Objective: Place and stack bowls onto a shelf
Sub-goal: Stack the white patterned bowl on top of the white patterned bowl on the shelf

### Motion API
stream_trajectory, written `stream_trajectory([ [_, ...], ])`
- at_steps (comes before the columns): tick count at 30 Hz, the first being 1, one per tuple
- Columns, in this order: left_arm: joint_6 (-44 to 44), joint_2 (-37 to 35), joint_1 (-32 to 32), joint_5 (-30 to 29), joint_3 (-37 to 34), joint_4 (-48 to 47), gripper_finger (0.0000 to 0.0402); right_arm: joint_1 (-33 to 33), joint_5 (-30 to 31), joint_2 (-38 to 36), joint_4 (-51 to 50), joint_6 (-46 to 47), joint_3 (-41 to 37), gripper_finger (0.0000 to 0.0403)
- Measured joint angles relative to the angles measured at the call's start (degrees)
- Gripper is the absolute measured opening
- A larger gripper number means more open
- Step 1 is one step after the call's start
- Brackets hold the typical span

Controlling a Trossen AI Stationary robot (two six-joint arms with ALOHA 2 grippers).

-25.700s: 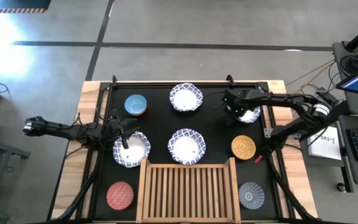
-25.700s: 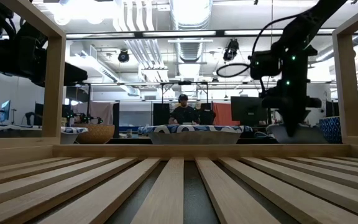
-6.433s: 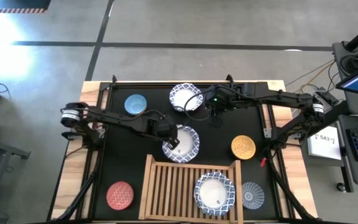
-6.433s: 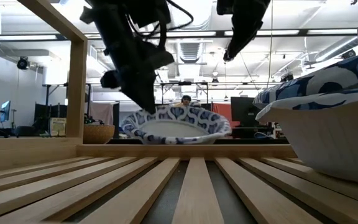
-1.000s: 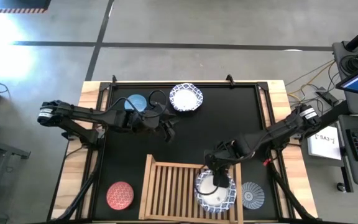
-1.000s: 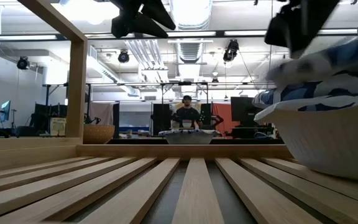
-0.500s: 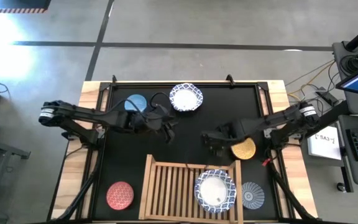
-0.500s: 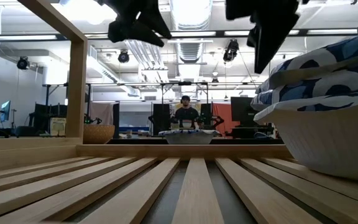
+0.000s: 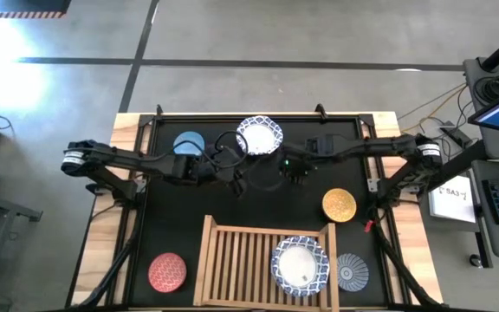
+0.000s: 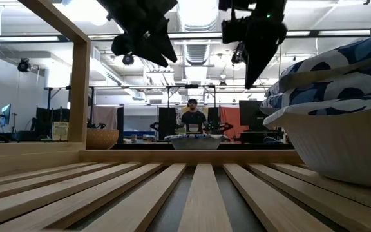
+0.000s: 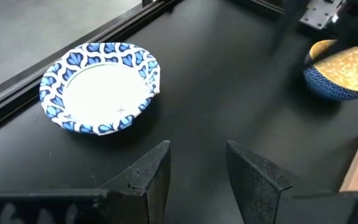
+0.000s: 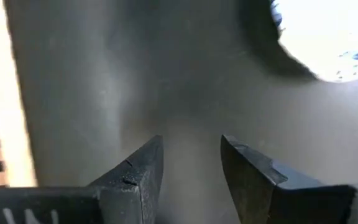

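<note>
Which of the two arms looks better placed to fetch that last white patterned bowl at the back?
Probably the left: its open pincer has the whole white blue-rimmed bowl in view, off to the upper left. The right pincer, also open, sees only its edge.

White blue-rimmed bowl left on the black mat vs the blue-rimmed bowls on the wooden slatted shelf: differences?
The white blue-rimmed bowl on the black mat sits alone at the far edge; the blue-rimmed bowls on the wooden slatted shelf are stacked, rims layered in the low view. The mat bowl lies between both empty grippers; the stack stands clear of them. Both share the wavy blue pattern.

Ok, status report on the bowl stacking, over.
Left tool and right tool open, empty. Patterned stack on shelf. One patterned bowl still on the mat. Nothing blocking.
</note>
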Motion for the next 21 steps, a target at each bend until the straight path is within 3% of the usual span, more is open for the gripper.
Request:
stream_trajectory([
  [9, -2.4, -2.9, -2.9, -0.6, 0.0, -3.4, 0.0136, -5.7, -0.2, 0.9, 16.8, -7.3, -2.6, 0.0144],
  [21, -9.3, -4.5, -10.4, -7.5, 0.0, -10.2, 0.0136, -9.9, -0.1, 11.8, 30.5, -14.9, -2.7, 0.0139],
])
